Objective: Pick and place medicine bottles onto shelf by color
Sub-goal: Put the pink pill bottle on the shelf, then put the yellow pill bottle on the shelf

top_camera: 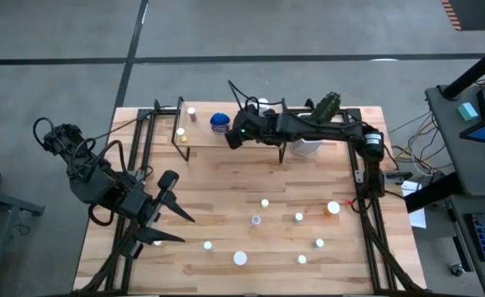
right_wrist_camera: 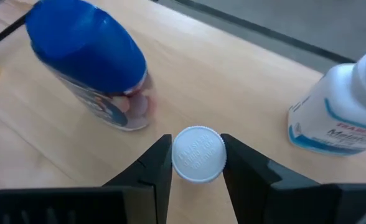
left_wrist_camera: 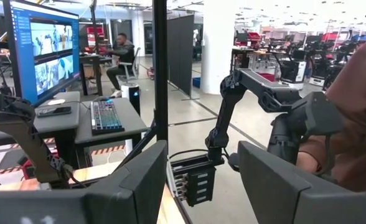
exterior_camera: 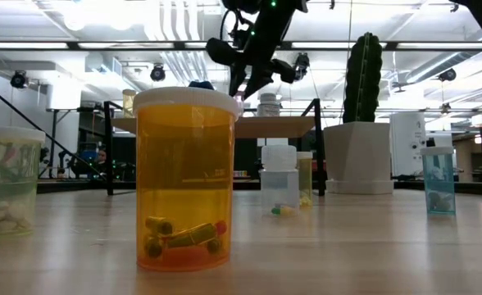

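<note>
High view: right gripper reaches over the shelf at the table's 12 o'clock, just beside the blue bottle, likely to group by color; loose bottles lie toward 5 o'clock; left gripper waits at 8 o'clock, jaws spread, holding nothing. Low view: orange bottle up front, right arm above the shelf. Right wrist view alone shows the jaws narrow around a white-capped bottle, blue bottle at its 10 o'clock. Left wrist view shows only the room.
</note>
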You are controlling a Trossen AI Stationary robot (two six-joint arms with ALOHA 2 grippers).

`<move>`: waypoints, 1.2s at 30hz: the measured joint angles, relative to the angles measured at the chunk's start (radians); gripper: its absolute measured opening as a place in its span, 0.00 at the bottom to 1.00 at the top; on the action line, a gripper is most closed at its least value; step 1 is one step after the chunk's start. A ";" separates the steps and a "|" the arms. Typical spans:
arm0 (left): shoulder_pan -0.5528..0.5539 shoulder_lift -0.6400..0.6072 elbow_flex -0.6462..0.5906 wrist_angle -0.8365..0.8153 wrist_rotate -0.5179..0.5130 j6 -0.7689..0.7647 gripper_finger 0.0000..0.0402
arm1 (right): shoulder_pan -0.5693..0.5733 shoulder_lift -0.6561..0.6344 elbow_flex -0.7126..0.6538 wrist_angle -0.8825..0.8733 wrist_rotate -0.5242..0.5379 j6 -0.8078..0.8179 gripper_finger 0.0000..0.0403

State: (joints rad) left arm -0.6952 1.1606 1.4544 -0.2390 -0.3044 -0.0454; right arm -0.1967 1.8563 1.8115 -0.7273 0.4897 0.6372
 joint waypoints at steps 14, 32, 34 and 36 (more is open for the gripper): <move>0.000 -0.005 0.000 -0.002 -0.001 0.000 0.45 | 0.003 0.007 0.000 0.004 -0.026 0.000 0.49; -0.080 0.077 -0.045 -0.347 0.033 -0.705 0.45 | 0.174 -0.018 0.415 -0.206 -0.005 -0.165 0.51; -0.101 0.088 -0.075 -0.348 0.036 -0.769 0.45 | 0.209 -0.018 0.449 -0.214 0.028 -0.183 0.50; -0.114 0.099 -0.098 -0.347 0.036 -0.830 0.45 | 0.242 -0.018 0.477 -0.218 0.056 -0.200 0.50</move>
State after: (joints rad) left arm -0.8092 1.2595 1.3560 -0.5860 -0.2679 -0.8750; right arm 0.0451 1.8381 2.2885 -0.9455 0.5459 0.4375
